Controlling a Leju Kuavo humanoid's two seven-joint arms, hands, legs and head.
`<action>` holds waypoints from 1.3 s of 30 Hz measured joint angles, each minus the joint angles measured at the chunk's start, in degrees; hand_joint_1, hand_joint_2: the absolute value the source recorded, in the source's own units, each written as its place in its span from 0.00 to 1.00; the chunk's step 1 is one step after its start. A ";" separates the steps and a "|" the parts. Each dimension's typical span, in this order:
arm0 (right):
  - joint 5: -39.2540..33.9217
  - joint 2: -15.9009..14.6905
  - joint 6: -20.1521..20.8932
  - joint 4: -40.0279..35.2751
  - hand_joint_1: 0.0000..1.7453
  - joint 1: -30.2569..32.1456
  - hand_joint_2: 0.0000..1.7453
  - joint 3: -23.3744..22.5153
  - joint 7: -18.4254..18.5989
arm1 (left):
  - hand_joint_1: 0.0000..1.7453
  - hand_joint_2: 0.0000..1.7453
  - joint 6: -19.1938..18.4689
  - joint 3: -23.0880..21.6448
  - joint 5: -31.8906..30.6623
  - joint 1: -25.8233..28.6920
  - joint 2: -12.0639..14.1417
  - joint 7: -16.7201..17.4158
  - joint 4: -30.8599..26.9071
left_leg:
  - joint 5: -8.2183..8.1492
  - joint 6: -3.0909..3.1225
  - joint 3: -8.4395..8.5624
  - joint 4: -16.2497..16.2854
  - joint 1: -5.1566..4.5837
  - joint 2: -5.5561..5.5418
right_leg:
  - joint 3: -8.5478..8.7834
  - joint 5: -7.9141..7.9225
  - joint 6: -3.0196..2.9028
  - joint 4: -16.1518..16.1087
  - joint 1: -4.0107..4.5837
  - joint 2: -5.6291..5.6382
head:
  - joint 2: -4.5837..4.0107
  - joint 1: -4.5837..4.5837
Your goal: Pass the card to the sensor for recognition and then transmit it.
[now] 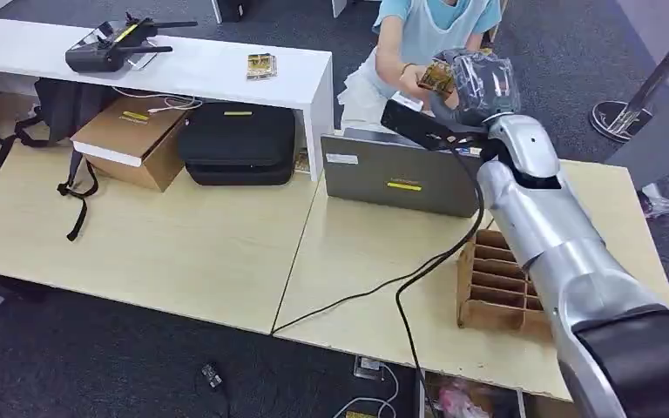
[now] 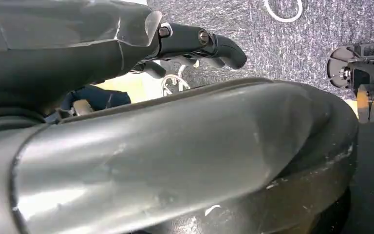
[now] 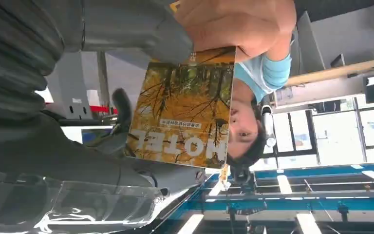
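My right hand (image 1: 479,83) is raised past the far edge of the table and pinches a yellow card (image 1: 438,78). In the right wrist view the card (image 3: 185,112) shows an autumn forest picture and the word HOTEL, held between my thumb (image 3: 126,29) and fingers (image 3: 141,170). A person's hand (image 3: 233,24) grips the card's far end, and the same person's hand (image 1: 411,80) meets the card in the head view. The black wrist camera with its cable sits just below my right hand, above the laptop. My left hand (image 2: 199,44) hangs by my body, fingers apart and holding nothing.
A grey laptop (image 1: 396,174) stands at the table's far edge. A cardboard slotted holder (image 1: 492,287) sits beside my right forearm. The white shelf (image 1: 314,87) carries more cards (image 1: 261,65) and a black controller (image 1: 109,48). A black case (image 1: 237,144) and a cardboard box (image 1: 131,139) lie under it.
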 joint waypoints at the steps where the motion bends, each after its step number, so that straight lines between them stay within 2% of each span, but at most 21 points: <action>1: -0.20 0.00 -0.06 -0.04 0.00 0.08 1.00 -0.28 0.00 | 0.00 0.00 0.09 0.00 0.00 0.00 0.00 0.00 0.00 | 0.00 0.00 0.00 0.00 0.00 0.00 | 0.00 0.00 0.00 0.00 0.00 0.00 | 0.00 0.02; 5: -0.94 -0.07 -0.31 -1.03 0.00 0.51 1.00 -1.84 -0.46 | 0.00 0.00 0.28 0.00 0.39 0.01 -0.04 0.00 0.00 | 0.00 0.00 0.02 0.01 0.00 0.02 | -0.01 0.01 -0.01 0.00 0.00 0.02 | 0.00 0.02; 8: -1.84 -1.12 0.27 -5.37 0.00 2.08 1.00 -3.72 -1.16 | 0.00 0.00 0.55 0.00 0.79 0.04 -0.11 0.00 0.00 | 0.00 0.00 0.02 0.03 0.00 -0.02 | -0.03 0.01 -0.01 -0.01 0.00 -0.02 | 0.00 0.00; 13: -2.01 -1.31 0.53 -6.04 0.00 2.29 1.00 -3.96 -1.14 | 0.00 0.00 0.61 0.00 0.79 0.06 -0.11 0.00 0.00 | 0.00 0.00 0.02 0.03 0.00 -0.02 | -0.03 0.01 -0.01 -0.01 0.00 -0.02 | 0.00 0.02; 15: -4.46 -4.87 5.03 -16.82 0.00 6.51 1.00 -7.30 -0.70 | 0.00 0.00 0.81 0.00 1.09 0.10 -0.17 0.00 0.00 | 0.00 0.00 0.00 0.03 0.00 -0.10 | -0.02 0.00 0.00 -0.04 0.00 -0.08 | 0.00 0.02; 16: -5.48 -8.82 6.29 -25.69 0.00 10.76 1.00 -10.24 -1.03 | 0.00 0.00 0.85 0.00 1.27 0.13 -0.22 0.00 0.00 | -0.02 0.03 -0.06 0.03 -0.01 -0.16 | 0.00 0.00 0.00 -0.07 -0.01 -0.15 | 0.00 0.00; 25: -6.91 -16.96 5.35 -41.16 0.00 20.68 1.00 -15.41 -1.42 | 0.00 0.00 1.22 0.13 2.82 0.21 -0.37 0.00 0.00 | -0.04 0.03 0.00 0.05 -0.02 -0.08 | -0.06 0.02 0.02 -0.11 -0.01 -0.04 | 0.00 0.02; 29: -3.45 -22.28 3.89 -52.16 0.00 31.48 1.00 -19.92 0.94 | 0.00 0.00 1.84 0.88 4.42 0.23 -0.77 0.00 0.00 | -0.06 0.05 0.01 0.05 0.03 -0.61 | 0.19 -0.16 0.15 -0.20 0.05 -0.60 | 0.00 0.02; 31: -1.90 -24.89 3.43 -58.82 0.00 39.17 1.00 -24.75 0.77 | 0.00 0.00 2.01 1.51 4.90 0.52 -0.92 0.00 0.00 | -0.15 0.18 -0.05 0.04 0.02 -0.85 | 0.30 -0.26 0.11 -0.19 0.02 -0.87 | 0.00 0.07; 35: -1.18 -28.05 3.37 -67.17 0.00 49.81 1.00 -31.28 0.13 | 0.00 0.00 2.19 2.36 5.97 0.51 -1.05 0.00 0.00 | -0.33 0.20 0.01 0.04 -0.03 -0.57 | 0.22 -0.30 0.14 -0.22 -0.04 -0.58 | 0.00 0.02; 37: -3.15 -29.60 3.89 -70.93 0.00 55.43 1.00 -34.21 -0.81 | 0.00 0.00 2.71 3.04 6.73 0.51 -1.09 0.00 0.00 | -0.37 0.25 0.05 0.05 -0.03 -0.58 | 0.23 -0.37 0.23 -0.25 -0.04 -0.59 | 0.00 -0.04; 39: -9.15 -31.24 6.54 -75.70 0.00 62.71 1.00 -37.25 -4.69 | 0.00 0.00 2.18 3.65 7.85 0.62 -1.14 0.00 0.00 | -0.40 0.29 -0.01 0.04 -0.03 -0.71 | 0.32 -0.44 0.22 -0.25 -0.04 -0.77 | 0.00 0.02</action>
